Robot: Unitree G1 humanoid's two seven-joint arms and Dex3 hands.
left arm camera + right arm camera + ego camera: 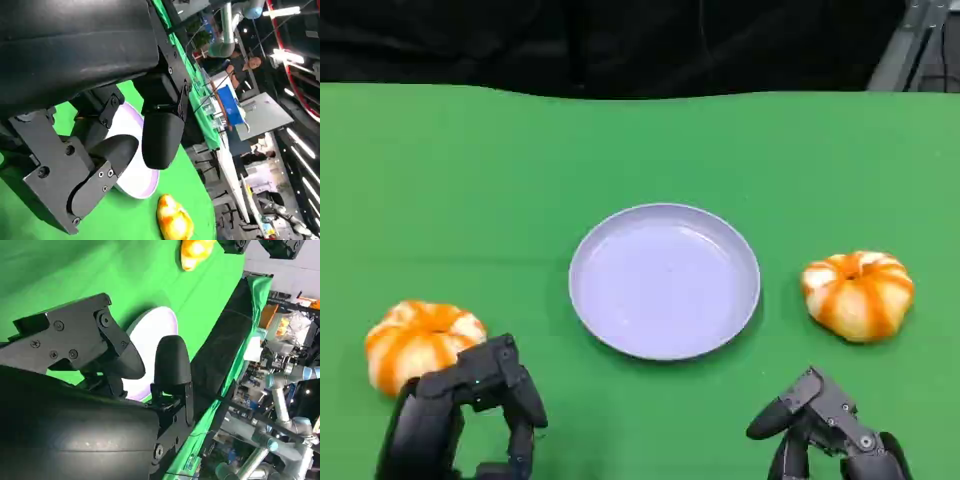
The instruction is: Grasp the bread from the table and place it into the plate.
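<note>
Both black hands, left [470, 405] and right [825, 425], nearly closed and empty near ribbed glossy buns [420, 343] flanking round smooth plate [664, 281].

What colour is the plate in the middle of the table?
The plate is pale lavender, almost light grey-purple, plain with no pattern. The head view shows it best.

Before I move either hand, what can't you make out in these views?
- Left bread: in the head view its near side is hidden behind the left hand, so contact can't be judged.
- Right hand: in the head view cut off by the bottom edge; its fingers are only partly shown.
- Plate: in the left wrist view largely covered by the hand's own fingers.
- Right bread: its underside is unseen.
</note>
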